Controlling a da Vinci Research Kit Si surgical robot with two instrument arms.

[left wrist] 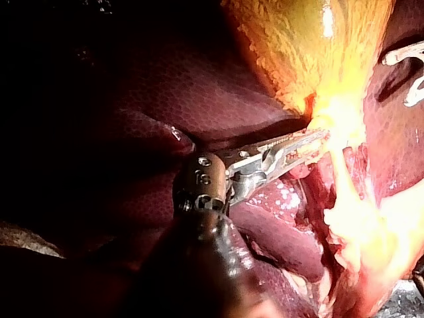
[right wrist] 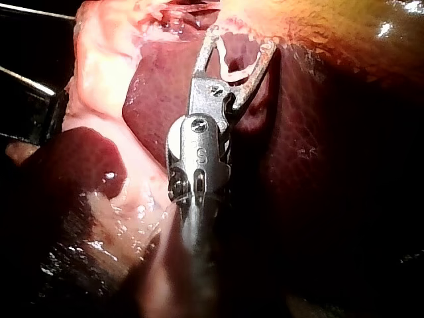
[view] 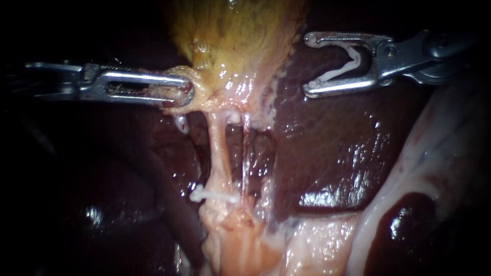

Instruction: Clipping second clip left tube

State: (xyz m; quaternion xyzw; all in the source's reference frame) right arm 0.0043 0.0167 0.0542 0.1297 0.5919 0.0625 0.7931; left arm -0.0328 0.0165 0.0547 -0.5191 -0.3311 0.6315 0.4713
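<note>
endoscope view | my left instrument [view: 185, 90] clamps the gallbladder [view: 230, 36] at 10 o'clock | left tube [view: 219, 148] in middle, a clip [view: 215, 196] low on it | my right instrument [view: 313, 65] at 2 o'clock, wide jaws hold a new clip [view: 337, 73] | next, i think: go toward 8 o'clock, round the tube

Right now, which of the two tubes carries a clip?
The left tube, the thicker one: a white clip crosses its lower end. The thin right tube beside it is bare.

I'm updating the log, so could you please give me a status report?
Left instrument shut on gallbladder. Right instrument holds loaded clip, off left tube. Placed clip on left tube. Nothing between.
</note>
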